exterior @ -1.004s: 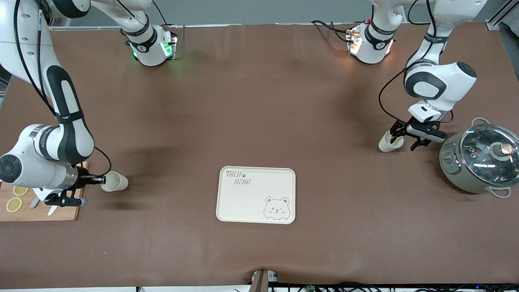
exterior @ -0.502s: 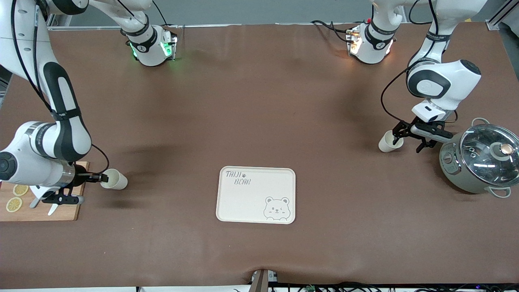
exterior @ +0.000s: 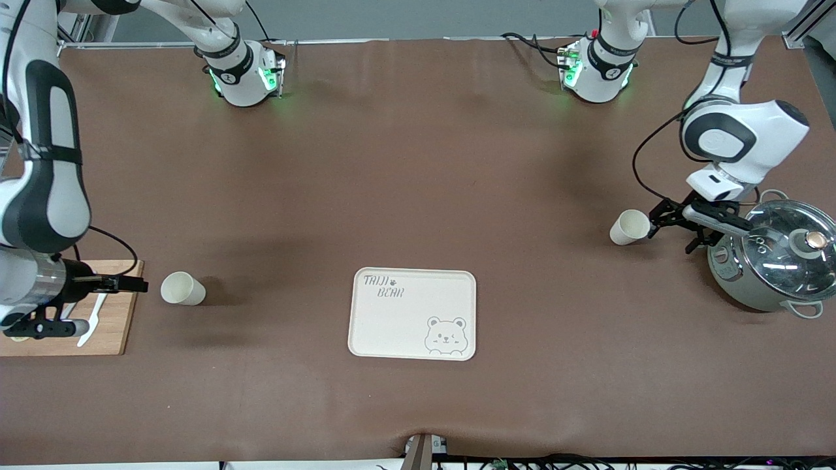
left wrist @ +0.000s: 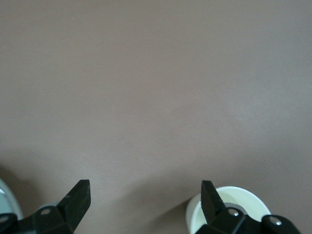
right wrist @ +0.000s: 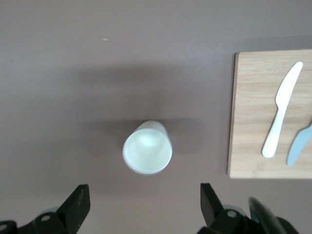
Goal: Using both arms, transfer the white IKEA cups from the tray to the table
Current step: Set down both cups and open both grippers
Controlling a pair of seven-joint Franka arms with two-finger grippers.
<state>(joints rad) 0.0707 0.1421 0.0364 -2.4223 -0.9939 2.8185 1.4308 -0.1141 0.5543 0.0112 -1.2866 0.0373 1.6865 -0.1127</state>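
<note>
even, soft overhead light; faint blurred shadows on the table (exterior: 418,196); glare on the pot lid (exterior: 787,251); wrist views softer, slightly hazy.

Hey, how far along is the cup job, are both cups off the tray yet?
Looks essentially done. The tray holds nothing, and both cups stand upright on the table: one cup beside the cutting board, the other cup near the pot. Nothing is in hand: the right pincer and left pincer are open, clear of the cups. Nothing looks left to move.
</note>
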